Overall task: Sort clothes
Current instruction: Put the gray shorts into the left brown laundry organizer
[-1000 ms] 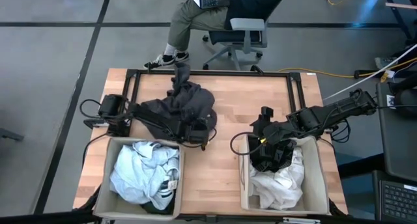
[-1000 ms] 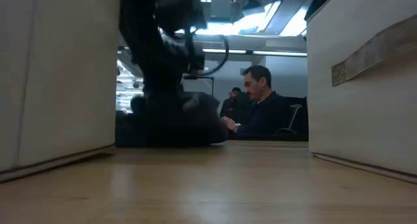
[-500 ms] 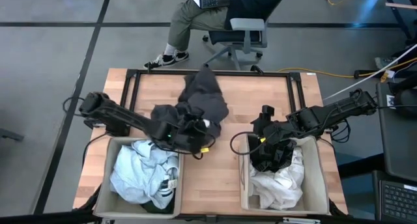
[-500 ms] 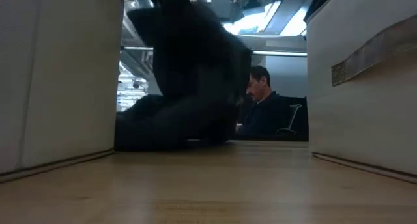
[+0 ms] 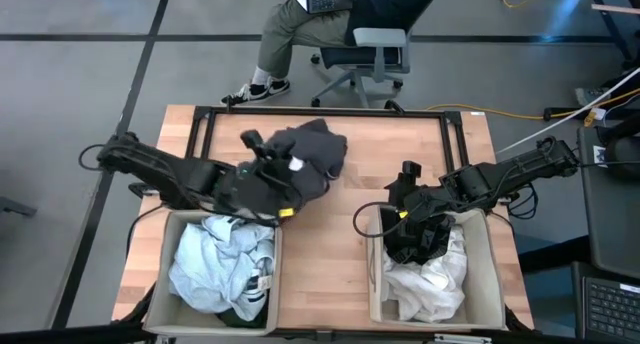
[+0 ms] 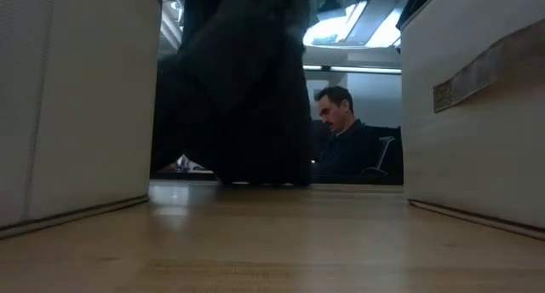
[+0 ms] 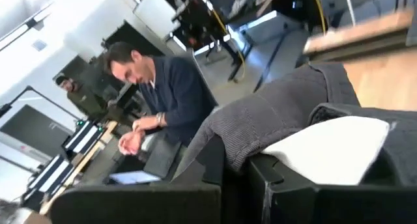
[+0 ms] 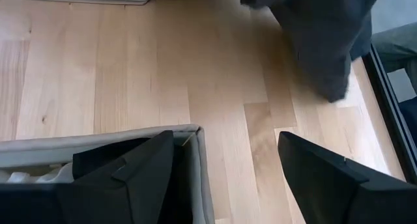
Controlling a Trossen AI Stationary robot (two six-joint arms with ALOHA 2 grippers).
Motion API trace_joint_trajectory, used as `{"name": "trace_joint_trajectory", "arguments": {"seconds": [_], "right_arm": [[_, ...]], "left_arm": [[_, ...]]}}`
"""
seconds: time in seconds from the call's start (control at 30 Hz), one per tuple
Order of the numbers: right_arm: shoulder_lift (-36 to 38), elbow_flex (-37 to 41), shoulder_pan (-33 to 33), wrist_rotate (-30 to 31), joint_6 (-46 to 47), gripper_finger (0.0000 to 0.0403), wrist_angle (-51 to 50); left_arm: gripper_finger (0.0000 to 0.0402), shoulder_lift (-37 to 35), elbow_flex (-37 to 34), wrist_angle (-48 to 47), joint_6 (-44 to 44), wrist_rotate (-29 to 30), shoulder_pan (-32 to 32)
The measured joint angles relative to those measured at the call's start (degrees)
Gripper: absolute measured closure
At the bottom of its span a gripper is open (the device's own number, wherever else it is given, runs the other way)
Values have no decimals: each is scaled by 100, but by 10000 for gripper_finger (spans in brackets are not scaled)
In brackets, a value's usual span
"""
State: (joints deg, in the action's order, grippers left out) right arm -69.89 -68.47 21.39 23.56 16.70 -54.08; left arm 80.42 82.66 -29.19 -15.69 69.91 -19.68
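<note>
Left gripper (image 5: 268,174) clamped on dark grey garment (image 5: 312,149), lifted above tabletop (image 5: 340,264); soft, limp, drapes; pinch bunched fold. Right gripper (image 5: 410,219) spread wide over right bin (image 5: 490,274), empty.

left hand (image 5: 283,187) hidden under dark grey garment (image 5: 310,154)

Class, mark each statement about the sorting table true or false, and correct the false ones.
1. The left gripper holds the dark grey garment. True.
2. The right gripper is shut. False: it is open, over the right bin.
3. Both bins hold clothes. True: the left bin too.
4. The person stands beside the table. False: seated.
</note>
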Motion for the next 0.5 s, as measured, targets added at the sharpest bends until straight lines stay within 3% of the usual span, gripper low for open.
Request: {"name": "trace_joint_trajectory", "arguments": {"seconds": [0.5], "right_arm": [[0, 0, 0, 1, 1, 125, 4]], "left_arm": [[393, -712, 857, 202, -737, 167, -352]]}}
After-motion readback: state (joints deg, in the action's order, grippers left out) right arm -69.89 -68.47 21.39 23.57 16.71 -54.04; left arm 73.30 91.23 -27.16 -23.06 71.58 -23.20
